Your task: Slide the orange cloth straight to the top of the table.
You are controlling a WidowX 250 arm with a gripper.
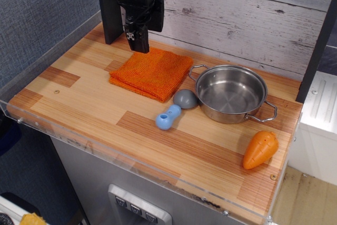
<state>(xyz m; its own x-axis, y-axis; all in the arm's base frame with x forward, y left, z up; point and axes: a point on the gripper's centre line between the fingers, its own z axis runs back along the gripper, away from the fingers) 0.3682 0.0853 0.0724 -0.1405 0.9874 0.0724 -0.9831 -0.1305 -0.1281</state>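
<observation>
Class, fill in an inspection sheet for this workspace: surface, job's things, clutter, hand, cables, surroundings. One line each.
Surface: wooden table with a clear rim.
Job's things: orange cloth lies flat near the back wall, left of the pot.
Clutter: steel pot, empty; grey dome touching it; blue toy; orange carrot toy near the right edge.
Hand: hand above the cloth's back edge, holding nothing; open or shut unclear.
Cables: a black one at the hand's wrist.
Surroundings: whitewashed plank wall behind, grey panel on the left.

The pot [230,93] stands on the table [79,98]. The cloth [151,72] lies left of it. The dome-shaped piece [185,99] touches the pot's left side, the dumbbell-shaped toy [168,117] just before that. The carrot toy [259,149] lies before the pot, to its right.
</observation>
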